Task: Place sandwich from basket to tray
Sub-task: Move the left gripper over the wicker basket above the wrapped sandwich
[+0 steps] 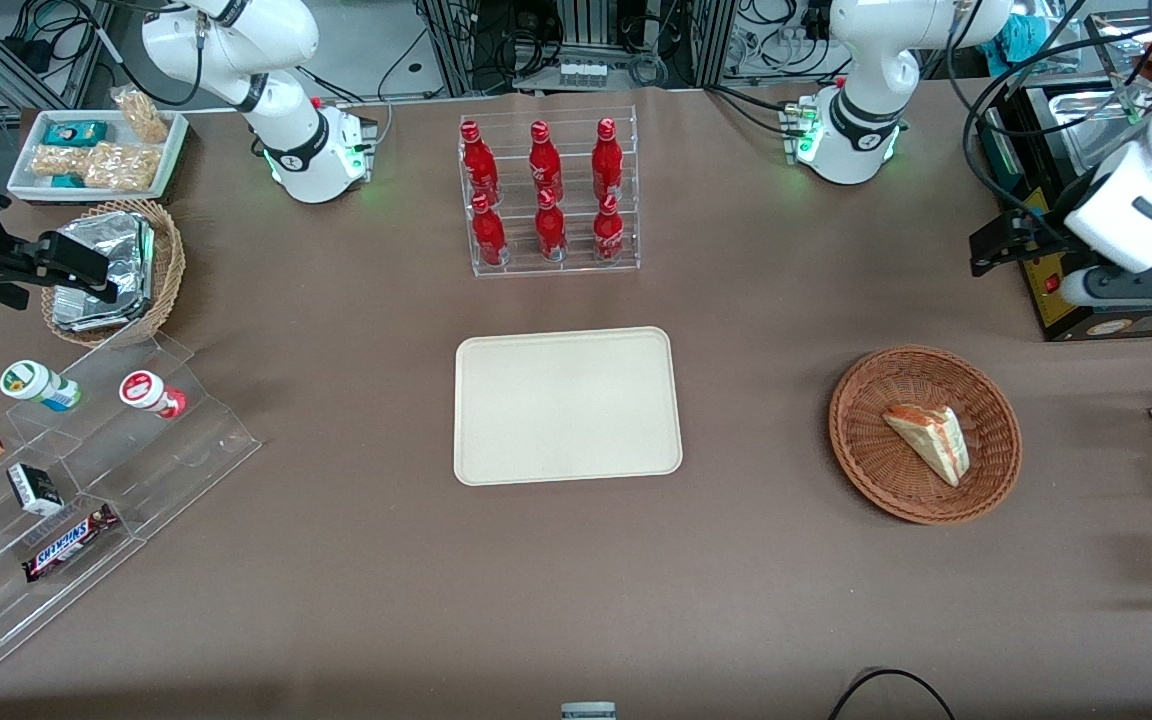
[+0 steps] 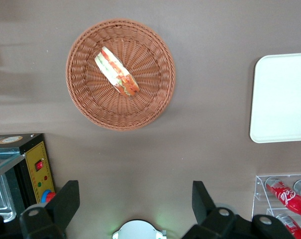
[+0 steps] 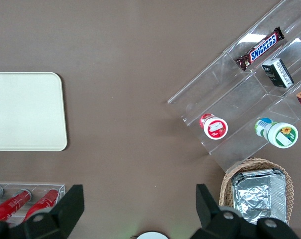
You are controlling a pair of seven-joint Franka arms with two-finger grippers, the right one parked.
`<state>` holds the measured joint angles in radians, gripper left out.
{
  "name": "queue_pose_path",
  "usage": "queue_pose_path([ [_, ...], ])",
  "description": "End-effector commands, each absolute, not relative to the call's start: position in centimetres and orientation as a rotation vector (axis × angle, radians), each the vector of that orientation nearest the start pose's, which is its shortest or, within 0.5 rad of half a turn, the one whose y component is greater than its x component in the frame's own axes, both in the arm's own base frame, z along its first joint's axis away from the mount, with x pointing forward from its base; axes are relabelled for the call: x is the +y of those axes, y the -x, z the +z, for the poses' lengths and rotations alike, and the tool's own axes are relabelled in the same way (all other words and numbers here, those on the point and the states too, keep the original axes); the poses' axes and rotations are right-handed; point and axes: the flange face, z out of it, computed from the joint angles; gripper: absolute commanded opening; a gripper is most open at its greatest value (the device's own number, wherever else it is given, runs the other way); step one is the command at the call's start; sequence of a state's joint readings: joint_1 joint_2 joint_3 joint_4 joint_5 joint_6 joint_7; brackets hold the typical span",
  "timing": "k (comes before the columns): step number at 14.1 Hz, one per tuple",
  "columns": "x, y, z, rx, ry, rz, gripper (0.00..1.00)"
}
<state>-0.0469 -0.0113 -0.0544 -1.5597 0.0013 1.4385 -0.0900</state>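
The sandwich (image 1: 928, 440) (image 2: 116, 71) is a triangular wedge of pale bread, its cut edge showing red and green filling layers under a glossy clear wrap. It lies on its side in the basket (image 1: 856, 440) (image 2: 155, 94), near the middle and a little toward the working arm's end of the counter. The basket is round, wide and shallow, woven of reddish-brown wicker whose ribs fan out from the centre to a thicker braided rim.

The counter (image 1: 336, 600) is covered in a matte brown sheet. Well apart from the basket, toward the parked arm's end, lies the tray (image 1: 567, 405) (image 2: 282, 99) (image 3: 26, 112): flat, cream-beige, rectangular with rounded corners and a low raised rim, with nothing on it. Farther from the front camera than the tray stands a clear acrylic rack (image 1: 548, 262) holding six red bottles (image 1: 547, 190) in two tiers.

The end effector (image 2: 135, 199) hangs high above the counter, clear of the basket and farther from the front camera than it, near a black box (image 2: 33, 169) with a yellow panel. Its two dark fingers (image 2: 65, 199) are spread wide apart and grip nothing.

At the parked arm's end are a stepped clear display (image 1: 116, 480) with small cups and a candy bar, and a tan wicker basket of foil packs (image 1: 106, 270).
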Motion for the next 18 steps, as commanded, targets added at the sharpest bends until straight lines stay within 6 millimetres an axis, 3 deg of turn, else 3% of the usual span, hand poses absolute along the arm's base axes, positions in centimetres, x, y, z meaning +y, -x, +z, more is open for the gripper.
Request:
queue_pose_path([
  [1, -5.4, -53.3, 62.6, 0.026, 3.132, 0.222, 1.00],
  [3, -5.2, -53.1, 60.4, 0.021, 3.105, 0.318, 1.00],
  [5, -5.0, -54.2, 55.8, 0.017, 3.080, 0.439, 1.00],
  [7, -4.6, -54.8, 50.6, 0.022, 3.023, 0.452, 1.00],
  [10, -4.2, -55.1, 43.1, 0.037, 3.042, 0.294, 1.00],
  [12, -2.0, -55.2, 38.4, -0.017, 3.060, 0.195, 1.00],
  [14, -0.6, -54.9, 34.6, -0.192, 3.075, 0.087, 1.00],
  [16, -0.3, -55.3, 32.9, -0.415, 3.060, 0.047, 1.00],
  [18, -0.2, -55.8, 32.4, -0.751, 2.994, 0.038, 1.00],
])
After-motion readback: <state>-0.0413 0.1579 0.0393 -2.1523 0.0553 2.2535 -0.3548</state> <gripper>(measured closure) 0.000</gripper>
